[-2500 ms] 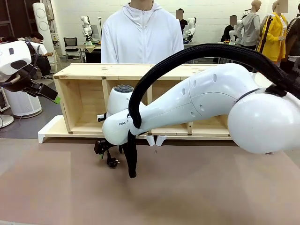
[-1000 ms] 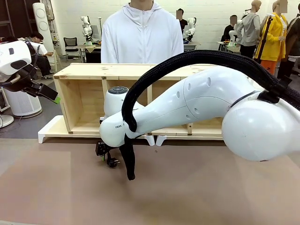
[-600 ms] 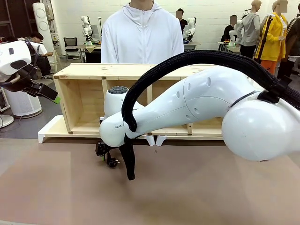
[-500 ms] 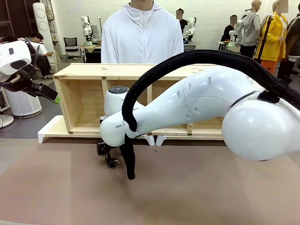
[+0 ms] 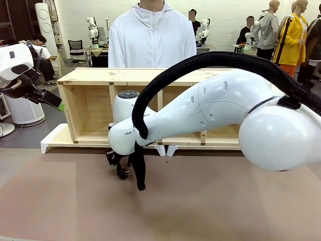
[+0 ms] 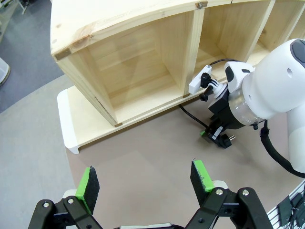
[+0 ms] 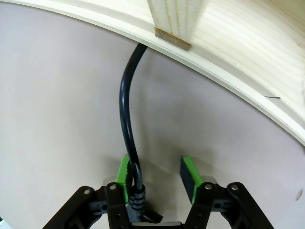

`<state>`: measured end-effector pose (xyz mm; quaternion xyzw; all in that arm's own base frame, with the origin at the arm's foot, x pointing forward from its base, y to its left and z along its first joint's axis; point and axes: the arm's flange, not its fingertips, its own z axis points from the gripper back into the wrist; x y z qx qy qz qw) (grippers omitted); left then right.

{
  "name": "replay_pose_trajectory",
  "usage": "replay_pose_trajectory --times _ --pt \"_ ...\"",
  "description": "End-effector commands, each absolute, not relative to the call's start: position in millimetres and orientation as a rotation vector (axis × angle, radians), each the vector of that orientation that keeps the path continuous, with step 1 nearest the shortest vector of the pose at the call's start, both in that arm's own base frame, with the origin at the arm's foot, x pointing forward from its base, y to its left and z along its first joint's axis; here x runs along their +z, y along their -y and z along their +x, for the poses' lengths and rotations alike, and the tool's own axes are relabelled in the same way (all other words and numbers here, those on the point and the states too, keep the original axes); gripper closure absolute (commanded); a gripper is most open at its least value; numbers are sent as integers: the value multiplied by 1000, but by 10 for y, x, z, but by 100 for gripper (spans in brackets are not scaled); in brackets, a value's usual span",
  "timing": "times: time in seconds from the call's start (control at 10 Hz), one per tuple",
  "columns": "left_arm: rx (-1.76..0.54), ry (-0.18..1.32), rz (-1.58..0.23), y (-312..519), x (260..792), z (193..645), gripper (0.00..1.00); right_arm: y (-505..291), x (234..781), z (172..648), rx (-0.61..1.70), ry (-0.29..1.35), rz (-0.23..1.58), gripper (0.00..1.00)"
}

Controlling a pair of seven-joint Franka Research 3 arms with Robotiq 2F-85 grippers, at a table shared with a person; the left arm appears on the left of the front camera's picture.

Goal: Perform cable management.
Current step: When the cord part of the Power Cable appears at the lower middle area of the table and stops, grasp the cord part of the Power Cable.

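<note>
- Locate the cable point(image 7: 126, 95) on the surface point(image 5: 210, 211), running out from under the front edge of the wooden shelf unit point(image 5: 85, 75) and in between the jaws of the right tool point(image 7: 156, 169).
- Note the right tool low at the surface, just in front of the shelf unit, jaws part-way apart. The cable lies against one green pad point(image 7: 125, 171) and clear of the other, so not yet clamped.
- Note the plug point(image 7: 137, 200) at the cable's end, sitting deep between the fingers near the palm.
- Note the left tool point(image 6: 143, 179) high at the robot's left, well apart from the cable, jaws wide and empty.
- Judge the task as early: approach done, grasp in hand but not secured, gathering and stowing of the cable all left to do. Cannot tell the intended final place.
- Treat the surface as flat, matt and brown-grey, with the shelf unit resting on a white base board point(image 5: 52, 140) along its far side.
- Expect a person point(image 5: 150, 40) in a white hooded top standing behind the shelf unit, hands hidden. Beyond, a bright room with white walls, grey floor and other work tables.
</note>
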<state>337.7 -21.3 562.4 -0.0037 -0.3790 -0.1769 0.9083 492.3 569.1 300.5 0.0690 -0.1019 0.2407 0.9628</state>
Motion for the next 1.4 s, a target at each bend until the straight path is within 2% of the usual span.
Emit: replay_pose_trajectory --times 0.0,0.1,0.2,0.3,0.6,1.3 --pt "-348 778 -17 213 5620 3382 0 -5671 2972 4866 442 173 141 65" --pt "-348 778 -17 213 5620 3382 0 -5672 2968 4857 428 162 135 99" --pt "-348 778 -17 213 5620 3382 0 -5676 2978 4856 392 147 120 85" --pt "-348 778 -17 213 5620 3382 0 -5682 2994 4854 336 134 85 100" --pt "-348 778 -17 213 5620 3382 0 -5740 3009 4835 241 76 -6 100" --pt "-348 778 -17 213 5620 3382 0 -5684 3070 4820 248 76 9 100"
